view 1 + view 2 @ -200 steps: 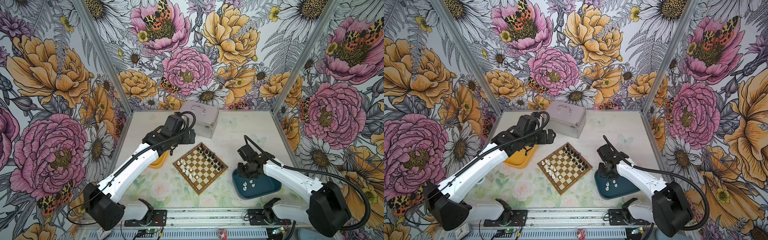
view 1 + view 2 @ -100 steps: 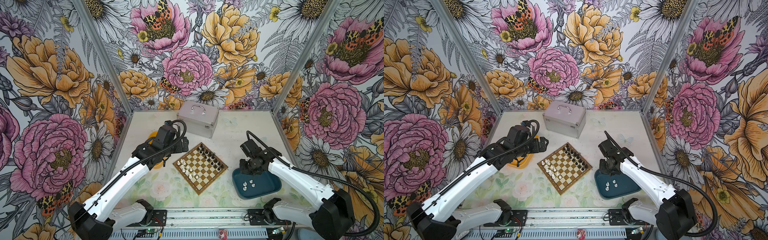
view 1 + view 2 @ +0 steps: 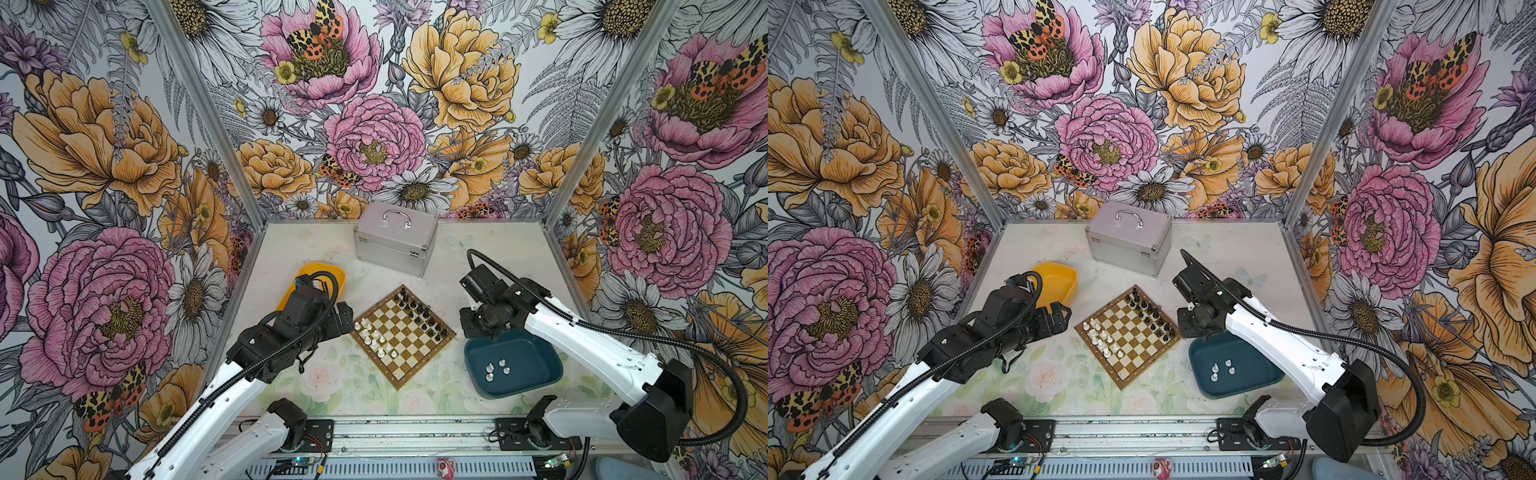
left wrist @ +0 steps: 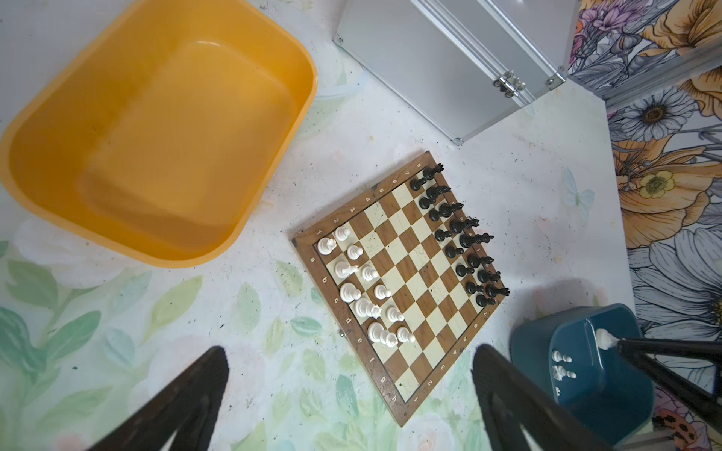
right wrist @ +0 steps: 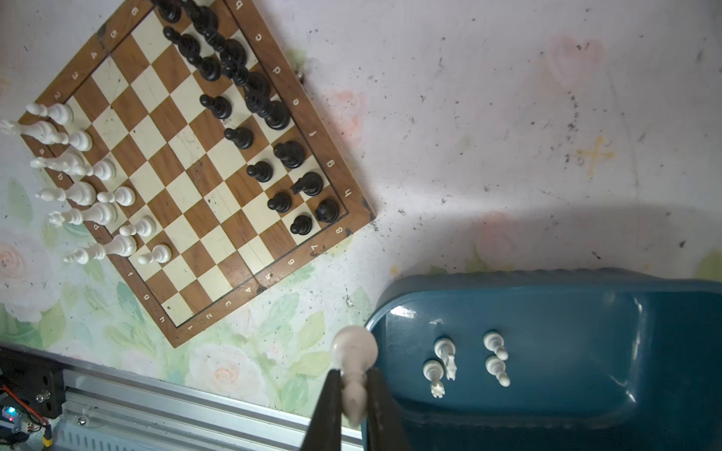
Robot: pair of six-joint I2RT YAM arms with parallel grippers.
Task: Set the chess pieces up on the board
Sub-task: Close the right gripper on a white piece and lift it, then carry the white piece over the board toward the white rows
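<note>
So the board sits mid-table, turned corner-on like a diamond; the yellow tray is off to its left, the blue tray to its right, and the silver case is behind it near the back wall.

The black pieces stand in two tidy rows along the board's far-right edge. The white pieces line the opposite edge in two rows, starting at the corner nearest the yellow tray and stopping partway along, so the end nearer the front rail is bare squares. Four more white ones are down in the blue tray, bunched together.

The right pincer is clamped shut on a white piece, pinching its slim upper part with the round base sticking out past the fingertips. It hangs right over the blue tray's rim, on the side facing the board. The left wrist view catches the same grip above the tray.

The left pincer is spread wide with nothing in it; it hovers just beside the board's left corner, in front of the yellow tray.
</note>
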